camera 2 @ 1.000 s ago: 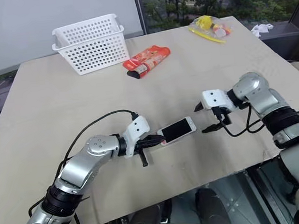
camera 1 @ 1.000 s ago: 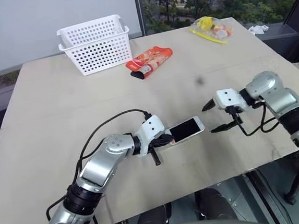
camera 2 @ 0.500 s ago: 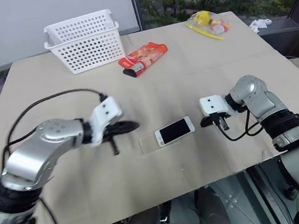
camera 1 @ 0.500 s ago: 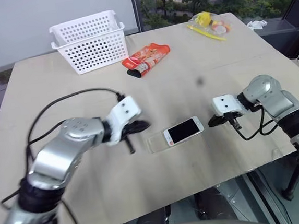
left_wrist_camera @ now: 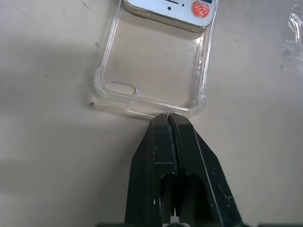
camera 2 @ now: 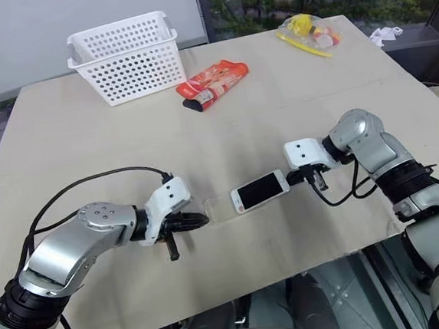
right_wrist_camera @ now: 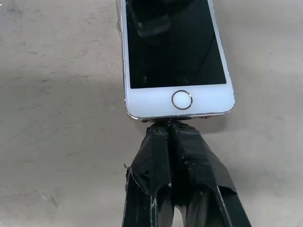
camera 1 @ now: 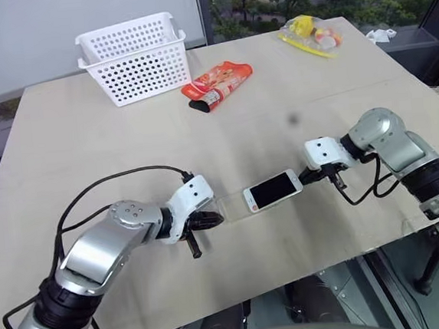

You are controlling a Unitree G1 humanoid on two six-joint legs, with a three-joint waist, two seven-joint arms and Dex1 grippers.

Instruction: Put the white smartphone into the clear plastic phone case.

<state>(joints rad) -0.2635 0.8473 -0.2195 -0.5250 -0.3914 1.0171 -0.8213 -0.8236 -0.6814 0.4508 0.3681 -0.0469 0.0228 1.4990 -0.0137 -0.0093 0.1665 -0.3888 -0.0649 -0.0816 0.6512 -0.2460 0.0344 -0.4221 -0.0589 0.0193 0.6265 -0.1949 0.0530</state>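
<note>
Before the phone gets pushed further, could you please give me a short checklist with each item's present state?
1. Left gripper shut, tips against the clear case's end: ok.
2. Right gripper shut, tips at the white smartphone's home-button end: ok.
3. Phone's far end inside the open end of the case: ok, only partly in.
4. Phone lined up with the case walls: ok, roughly.
5. Phone fully seated: not ok.

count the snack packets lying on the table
2: a red snack packet lies just right of the white basket, and a yellow packet sits near the table's far right corner. The basket's inside is partly hidden.
</note>
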